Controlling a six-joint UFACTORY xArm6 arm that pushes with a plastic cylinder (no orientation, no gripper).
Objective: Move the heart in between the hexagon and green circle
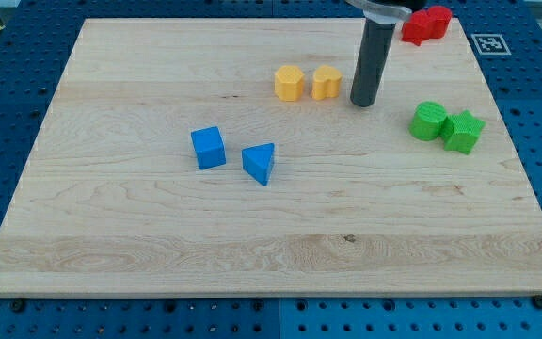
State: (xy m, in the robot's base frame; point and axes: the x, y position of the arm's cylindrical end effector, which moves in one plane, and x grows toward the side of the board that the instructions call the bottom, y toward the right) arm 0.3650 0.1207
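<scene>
Yellow hexagon (290, 83) and yellow heart (326, 82) sit side by side, apparently just apart. My tip (363, 102) stands just right of the heart; no hand fitted, so no grip state. Green circle (429, 121) further right. Heart is already roughly between the 2; only spacing is left to adjust.

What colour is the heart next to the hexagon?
Yellow heart, seen in the camera view, just left of my tip.

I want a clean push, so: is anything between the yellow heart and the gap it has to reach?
Nothing but my tip, just right of the yellow heart, on the side toward the green circle. The yellow hexagon sits at its left.
</scene>
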